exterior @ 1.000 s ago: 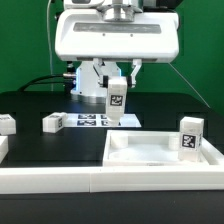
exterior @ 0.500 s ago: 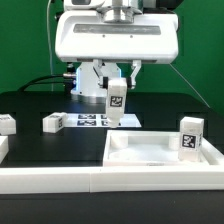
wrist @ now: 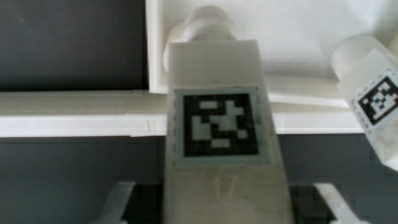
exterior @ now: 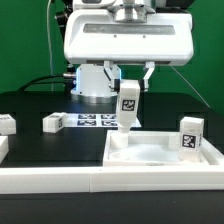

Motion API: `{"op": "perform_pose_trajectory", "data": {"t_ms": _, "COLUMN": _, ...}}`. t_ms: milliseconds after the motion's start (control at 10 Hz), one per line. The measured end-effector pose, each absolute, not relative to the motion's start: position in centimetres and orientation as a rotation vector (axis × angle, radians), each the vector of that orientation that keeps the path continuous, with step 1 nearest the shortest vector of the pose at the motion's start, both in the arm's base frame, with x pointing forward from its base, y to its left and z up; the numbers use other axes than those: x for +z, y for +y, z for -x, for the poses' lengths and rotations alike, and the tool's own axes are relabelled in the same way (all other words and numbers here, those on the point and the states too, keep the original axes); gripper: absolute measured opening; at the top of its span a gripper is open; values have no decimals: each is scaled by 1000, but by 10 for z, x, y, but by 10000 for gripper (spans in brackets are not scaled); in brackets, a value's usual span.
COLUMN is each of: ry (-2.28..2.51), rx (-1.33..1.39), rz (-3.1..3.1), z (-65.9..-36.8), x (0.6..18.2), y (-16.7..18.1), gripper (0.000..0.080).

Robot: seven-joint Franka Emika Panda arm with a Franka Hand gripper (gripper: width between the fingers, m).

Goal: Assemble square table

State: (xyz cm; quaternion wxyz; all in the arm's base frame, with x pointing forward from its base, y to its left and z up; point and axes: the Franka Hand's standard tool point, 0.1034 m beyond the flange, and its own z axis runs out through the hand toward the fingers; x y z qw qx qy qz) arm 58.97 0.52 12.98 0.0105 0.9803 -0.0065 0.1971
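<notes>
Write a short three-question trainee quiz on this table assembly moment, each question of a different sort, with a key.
1. True or false: the tool holds a white leg upright above the black surface.
2. Multiple choice: where does the leg with a tag at the exterior view's right stand? A) on the marker board B) inside the square tabletop C) on the white rail
3. Fill in: in the exterior view, two more legs lie on the black surface at the view's ____.

Key
1. True. The leg hangs from the tool near the far rim of the square tabletop.
2. B.
3. Left: one beside the marker board, one at the edge.
</notes>
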Motion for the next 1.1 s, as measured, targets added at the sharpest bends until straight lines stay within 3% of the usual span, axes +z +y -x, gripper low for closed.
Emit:
{"op": "perform_pose_trajectory", "data": {"t_ms": 200, "ry": -8, "rx": 844, "rz": -2950, "z": -594, "x": 135, "y": -3, "gripper": 290}}
{"op": "perform_pose_trajectory", "data": {"t_ms": 300, "ry": 0, "rx": 908, "rz": -2910, "z": -590, "x": 128, "y": -4, "gripper": 290}}
{"op": "perform_pose_trajectory", "data": {"t_ms": 1100, "ry": 6, "rx": 868, "rz": -2937, "z": -597, "x": 124, "y": 3, "gripper": 290}}
